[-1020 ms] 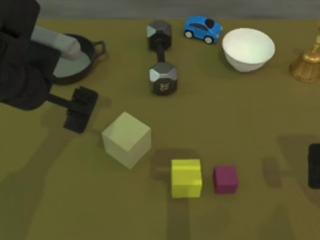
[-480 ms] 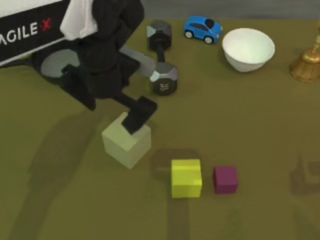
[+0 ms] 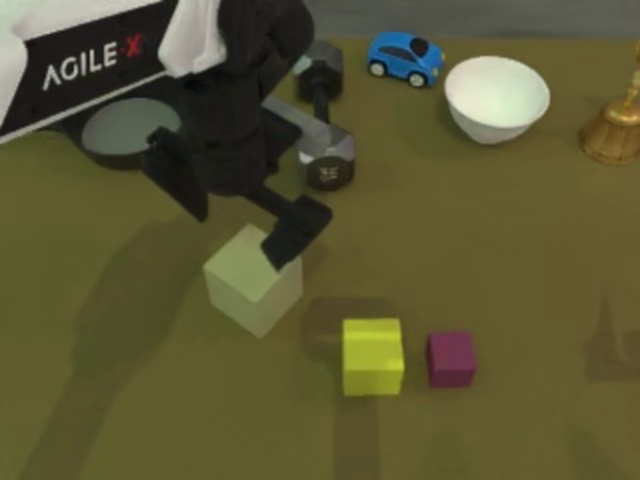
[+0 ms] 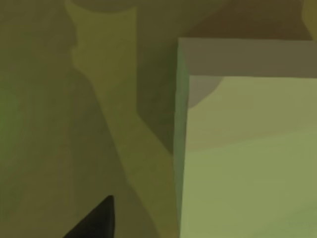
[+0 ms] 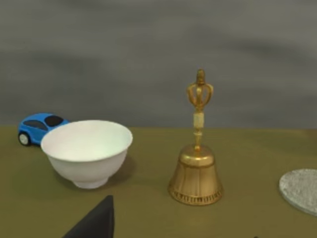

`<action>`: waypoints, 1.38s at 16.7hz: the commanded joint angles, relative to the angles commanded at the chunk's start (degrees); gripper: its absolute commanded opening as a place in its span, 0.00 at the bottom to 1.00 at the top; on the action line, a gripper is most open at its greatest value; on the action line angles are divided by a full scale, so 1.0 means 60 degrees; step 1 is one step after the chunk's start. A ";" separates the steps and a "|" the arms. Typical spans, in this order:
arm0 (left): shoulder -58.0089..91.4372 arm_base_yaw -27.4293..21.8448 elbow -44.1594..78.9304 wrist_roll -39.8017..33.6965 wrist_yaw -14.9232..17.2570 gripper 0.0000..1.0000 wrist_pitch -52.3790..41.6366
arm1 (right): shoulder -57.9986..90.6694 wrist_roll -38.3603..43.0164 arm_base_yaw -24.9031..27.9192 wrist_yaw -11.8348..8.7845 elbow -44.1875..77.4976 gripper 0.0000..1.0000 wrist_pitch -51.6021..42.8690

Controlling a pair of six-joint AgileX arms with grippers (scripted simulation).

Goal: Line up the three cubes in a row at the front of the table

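**Left hand hovering over the big pale cube**

The left arm is reaching in from the far left of the counter [image 3: 520, 260], and its left hand [image 3: 240, 225] is hanging directly above the large pale yellow-green cube [image 3: 253, 280]. One dark finger is overlapping the cube's far top corner, another is standing out to the left of the cube, so the fingers are sitting spread apart with nothing between them. In the left wrist view the cube [image 4: 247, 148] is filling much of the picture, with a dark fingertip [image 4: 94, 223] showing beside it over the bare counter.

The bright yellow cube [image 3: 373, 355] is lying near the front, right of the pale one, and the small magenta cube [image 3: 450, 359] is sitting just beside it on the right, apart from it.

Along the far edge a dumbbell [image 3: 326, 160], a blue toy car [image 3: 404, 57], a white bowl [image 3: 497, 97] and a brass bell [image 3: 612, 130] are standing. The right hand is out of the top view; whether it is apart or together I cannot tell.
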 joint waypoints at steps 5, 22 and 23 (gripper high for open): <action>0.0218 0.0021 -0.0525 0.0021 0.0002 1.00 0.0704 | 0.0000 0.0000 0.0000 0.0000 0.0000 1.00 0.0000; 0.0945 0.0018 -0.2044 0.0031 0.0008 0.47 0.2989 | 0.0000 0.0000 0.0000 0.0000 0.0000 1.00 0.0000; 0.0945 0.0018 -0.2044 0.0031 0.0008 0.40 0.2989 | 0.0000 0.0000 0.0000 0.0000 0.0000 1.00 0.0000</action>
